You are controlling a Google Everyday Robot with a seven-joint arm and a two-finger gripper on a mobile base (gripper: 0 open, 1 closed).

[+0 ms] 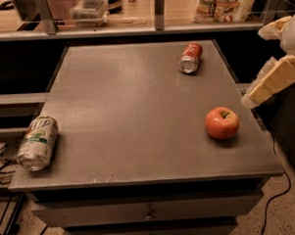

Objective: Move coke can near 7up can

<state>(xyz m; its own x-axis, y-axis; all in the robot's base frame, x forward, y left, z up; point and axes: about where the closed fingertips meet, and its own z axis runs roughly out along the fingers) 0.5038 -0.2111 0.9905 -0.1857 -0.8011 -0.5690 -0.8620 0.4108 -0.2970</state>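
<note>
The coke can (190,58), red with a silver end, lies on its side at the far right of the grey table top (137,105). The 7up can (38,143), silvery-white with green, lies on its side at the near left edge. My gripper (271,82) is at the right edge of the view, beyond the table's right side, above and to the right of the apple and to the right of the coke can in the picture. It holds nothing that I can see.
A red apple (222,122) sits at the near right of the table. A shelf (148,28) with bags and a container runs behind it. Drawers (147,215) are below the front edge, cables on the floor at both sides.
</note>
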